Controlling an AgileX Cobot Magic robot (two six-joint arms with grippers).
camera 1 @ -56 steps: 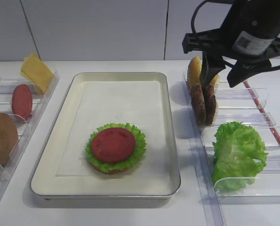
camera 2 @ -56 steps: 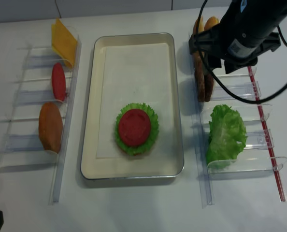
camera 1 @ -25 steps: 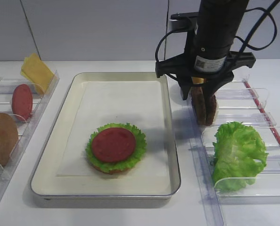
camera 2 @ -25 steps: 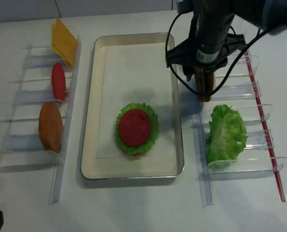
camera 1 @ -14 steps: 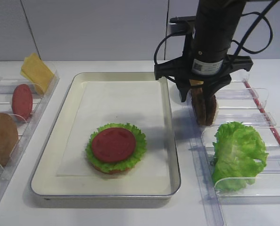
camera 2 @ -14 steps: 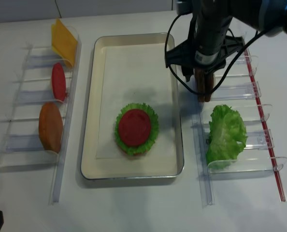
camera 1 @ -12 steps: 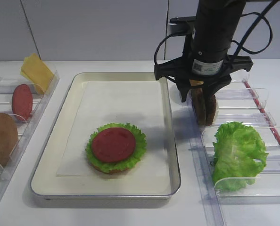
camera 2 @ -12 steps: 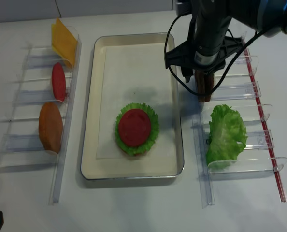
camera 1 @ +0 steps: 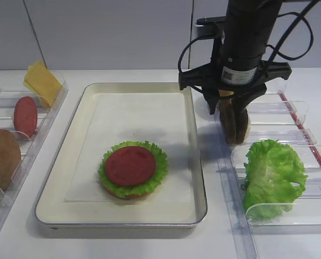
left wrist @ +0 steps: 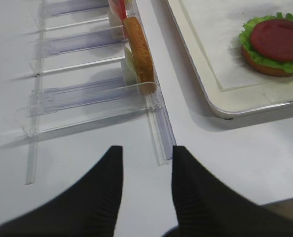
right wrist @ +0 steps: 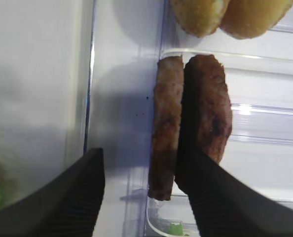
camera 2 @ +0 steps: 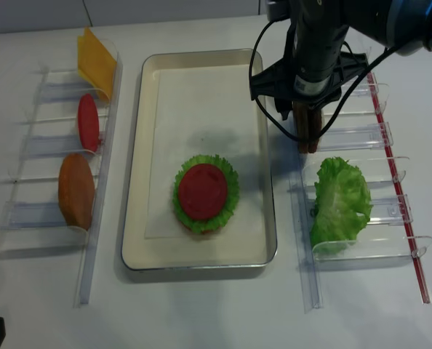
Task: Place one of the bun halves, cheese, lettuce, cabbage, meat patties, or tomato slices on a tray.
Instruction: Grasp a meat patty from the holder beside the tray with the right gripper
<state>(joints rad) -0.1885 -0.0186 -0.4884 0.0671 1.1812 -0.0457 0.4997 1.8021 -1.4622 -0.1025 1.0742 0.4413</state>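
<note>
Two dark-brown meat patties (right wrist: 205, 108) stand on edge in the right rack, seen also from above (camera 1: 235, 128) (camera 2: 308, 137). My right gripper (right wrist: 141, 160) (camera 1: 225, 110) (camera 2: 297, 120) is open and lowered over them. The left patty (right wrist: 166, 143) sits between its fingers, and the right finger goes down between the two patties. The left finger is apart from the patty. The tray (camera 1: 199, 205) (camera 2: 201, 266) holds a bun half, lettuce and a tomato slice (camera 1: 129, 165) stacked. My left gripper (left wrist: 146, 163) is open over bare table. Cabbage is out of view.
The left rack holds cheese (camera 1: 41, 81), a tomato slice (camera 1: 25, 116) and a bun half (camera 1: 1, 157) (left wrist: 138, 47). The right rack holds two bun halves (right wrist: 201, 15) behind the patties and lettuce (camera 1: 271, 175) in front. The rack walls (right wrist: 90, 89) are clear plastic.
The right gripper came in from the back right and dropped over the patties. Over the last second it has barely shifted, and its jaws have stayed as wide.
</note>
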